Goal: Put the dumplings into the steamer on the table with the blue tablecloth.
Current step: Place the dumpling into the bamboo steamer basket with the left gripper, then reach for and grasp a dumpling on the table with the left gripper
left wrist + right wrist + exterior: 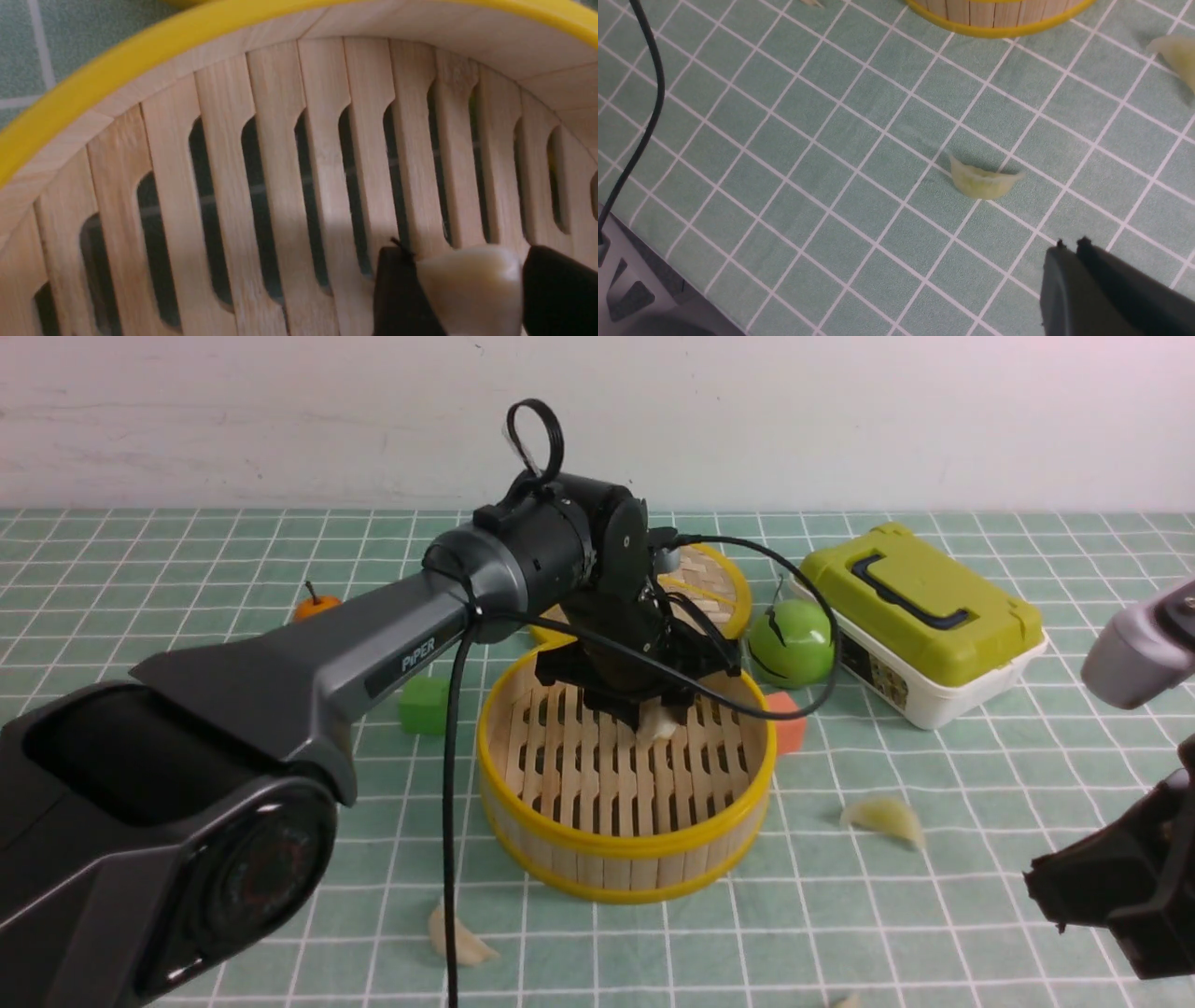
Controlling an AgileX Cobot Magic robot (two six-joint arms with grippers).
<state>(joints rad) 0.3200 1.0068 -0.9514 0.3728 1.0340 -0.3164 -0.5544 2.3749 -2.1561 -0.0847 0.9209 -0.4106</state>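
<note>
The dumpling (469, 289) between the left jaws runs off the picture's edge, as do the jaws themselves. From the front, the wrist (560, 537) hides much of those jaws and of the lid (714, 581) behind them.

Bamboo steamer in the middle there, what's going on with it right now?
The left tool is opening around a glossy cream-white pleated dumpling low inside the round yellow-rimmed bamboo steamer, close to its bottom. Three more dumplings lie outside on the teal grid-lined tablecloth: one front-left, one to the right, one nearest the robot. The right tool is shut and empty, above the cloth near that last one.
</note>
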